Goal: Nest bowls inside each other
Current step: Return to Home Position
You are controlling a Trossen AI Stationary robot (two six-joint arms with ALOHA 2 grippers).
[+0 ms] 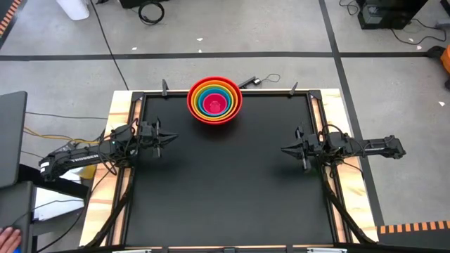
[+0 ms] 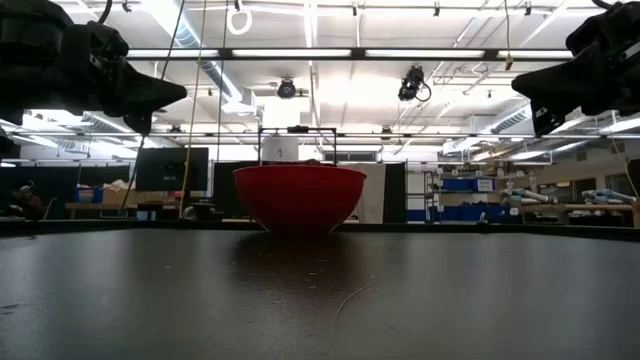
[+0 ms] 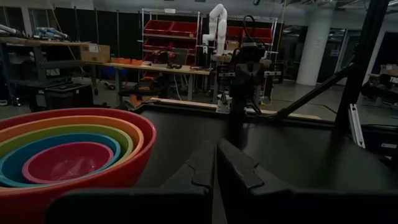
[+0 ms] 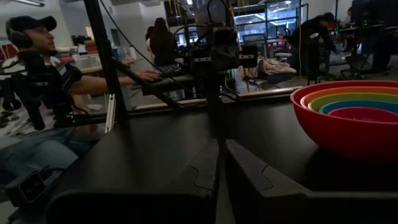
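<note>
Dark fingers (image 3: 239,168) of the left gripper (image 1: 172,138) were pressed together and held nothing. That gripper hung over the left side of the table (image 1: 225,204). The right gripper (image 1: 283,148) hung over the right side. Its fingers (image 4: 249,171) were together too, with nothing in them. Both grippers pointed toward the middle of the table.

Farther off, close to the far edge and near its middle, sat the red bowl (image 3: 134,168). Inside it sat the orange bowl (image 3: 93,119), then the yellow-green bowl (image 3: 87,129), then the blue bowl (image 3: 18,163). The pink bowl (image 3: 68,165) sat in the very middle. The bowls were well apart from both grippers.

Past the table's left edge sat a person (image 4: 37,81).
</note>
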